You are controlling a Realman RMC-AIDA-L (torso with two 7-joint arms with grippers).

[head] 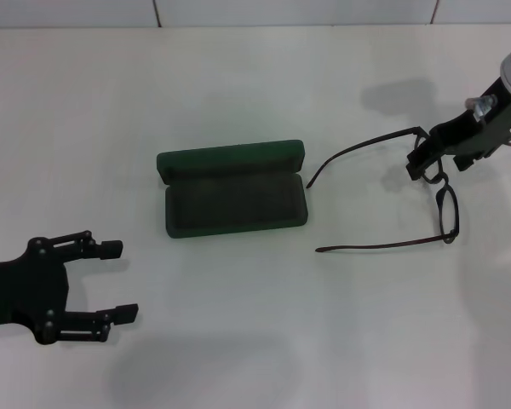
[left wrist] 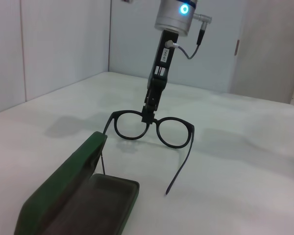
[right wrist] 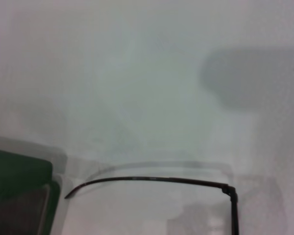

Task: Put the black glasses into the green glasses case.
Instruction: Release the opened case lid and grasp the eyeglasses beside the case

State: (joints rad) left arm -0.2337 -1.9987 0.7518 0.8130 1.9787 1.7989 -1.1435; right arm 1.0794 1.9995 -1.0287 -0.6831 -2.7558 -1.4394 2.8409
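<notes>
The green glasses case (head: 235,204) lies open in the middle of the table, lid (head: 230,158) folded back on the far side. It also shows in the left wrist view (left wrist: 68,193) and the right wrist view (right wrist: 17,174). The black glasses (head: 449,215) are to its right, temple arms unfolded and pointing toward the case. My right gripper (head: 426,167) comes down from above and is open at the frame near the bridge, as the left wrist view shows (left wrist: 149,113). One temple arm (right wrist: 152,179) shows in the right wrist view. My left gripper (head: 119,281) is open and empty at the front left.
The white table (head: 255,85) ends at a wall along the back. Bare surface lies between the case and the glasses and around the left gripper.
</notes>
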